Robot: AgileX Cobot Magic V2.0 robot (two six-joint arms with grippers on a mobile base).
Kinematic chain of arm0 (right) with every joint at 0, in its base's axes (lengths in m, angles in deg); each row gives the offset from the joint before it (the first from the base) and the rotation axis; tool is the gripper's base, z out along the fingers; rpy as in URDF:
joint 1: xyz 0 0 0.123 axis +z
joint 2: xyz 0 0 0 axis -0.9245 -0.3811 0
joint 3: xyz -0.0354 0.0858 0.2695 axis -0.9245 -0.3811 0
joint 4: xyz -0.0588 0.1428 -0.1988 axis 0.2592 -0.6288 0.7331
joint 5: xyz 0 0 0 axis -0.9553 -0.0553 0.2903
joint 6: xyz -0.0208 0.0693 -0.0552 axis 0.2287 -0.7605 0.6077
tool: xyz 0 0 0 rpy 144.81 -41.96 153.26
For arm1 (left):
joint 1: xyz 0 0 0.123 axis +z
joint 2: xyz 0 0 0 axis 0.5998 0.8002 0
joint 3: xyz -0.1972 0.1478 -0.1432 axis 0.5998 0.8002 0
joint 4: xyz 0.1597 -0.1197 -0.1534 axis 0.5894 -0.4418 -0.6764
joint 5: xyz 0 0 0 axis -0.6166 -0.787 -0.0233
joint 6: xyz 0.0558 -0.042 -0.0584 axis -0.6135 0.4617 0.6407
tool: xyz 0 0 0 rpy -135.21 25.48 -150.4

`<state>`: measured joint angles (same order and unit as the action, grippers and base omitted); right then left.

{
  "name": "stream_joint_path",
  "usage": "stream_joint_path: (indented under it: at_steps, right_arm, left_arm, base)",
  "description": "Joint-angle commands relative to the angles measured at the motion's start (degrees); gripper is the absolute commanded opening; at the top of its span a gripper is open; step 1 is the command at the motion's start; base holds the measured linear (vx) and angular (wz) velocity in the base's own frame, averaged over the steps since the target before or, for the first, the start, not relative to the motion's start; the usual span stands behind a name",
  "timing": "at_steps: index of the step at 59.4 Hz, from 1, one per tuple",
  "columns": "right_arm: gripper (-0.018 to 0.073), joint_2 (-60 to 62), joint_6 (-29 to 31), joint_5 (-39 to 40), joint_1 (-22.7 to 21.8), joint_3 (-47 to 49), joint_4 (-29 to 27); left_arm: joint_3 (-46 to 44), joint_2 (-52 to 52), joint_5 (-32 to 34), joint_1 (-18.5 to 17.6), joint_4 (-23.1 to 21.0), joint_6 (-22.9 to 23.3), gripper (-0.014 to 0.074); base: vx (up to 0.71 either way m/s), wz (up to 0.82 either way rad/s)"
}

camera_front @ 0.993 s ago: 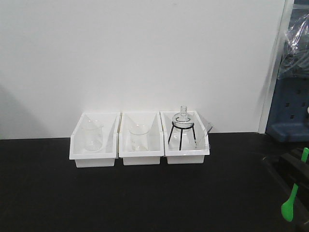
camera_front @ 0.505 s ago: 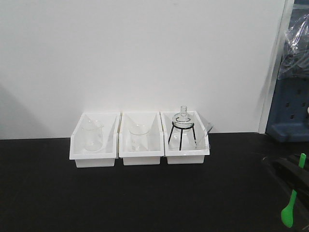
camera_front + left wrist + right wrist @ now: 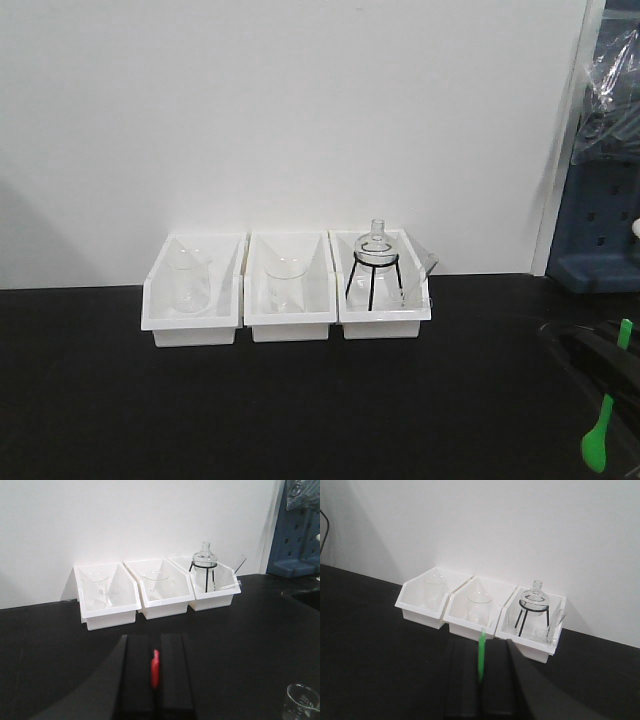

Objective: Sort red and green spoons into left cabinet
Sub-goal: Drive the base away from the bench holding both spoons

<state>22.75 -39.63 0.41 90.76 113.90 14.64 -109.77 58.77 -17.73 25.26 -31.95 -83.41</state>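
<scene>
Altogether: one red spoon [image 3: 155,667], one green spoon [image 3: 481,654], three bins [image 3: 290,328].

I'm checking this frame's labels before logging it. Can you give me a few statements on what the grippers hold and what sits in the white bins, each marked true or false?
1. The left gripper is shut on the red spoon. True.
2. The right gripper is empty. False: it is shut on the green spoon.
3. The round flask stands in the middle bin. False: it stands in the right-end bin of the row as the front view shows it. The middle bin holds a short beaker.
4. The left-end bin holds a tall beaker. True.
</scene>
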Motion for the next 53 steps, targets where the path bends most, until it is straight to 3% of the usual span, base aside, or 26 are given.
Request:
stream_joint_path:
  at_steps: [1,27,53]
  right_arm:
    - [-0.0004,0.1,0.6,4.6,-0.3,1.7,0.0]
    - [-0.0004,0.1,0.6,4.6,-0.3,1.7,0.0]
    - [-0.0004,0.1,0.6,4.7,-0.3,1.7,0.0]
  left_arm:
    - [-1.6,0.5,3.8,-0.4,-1.0,0.3,0.0]
    - [-1.6,0.5,3.8,-0.4,-1.0,0.3,0.0]
    - [-1.6,0.5,3.8,-0.4,-1.0,0.3,0.0]
  base:
    - [-0.02,-0.07]
    - [-0.13,-0.11]
    - [-0.31,0.13]
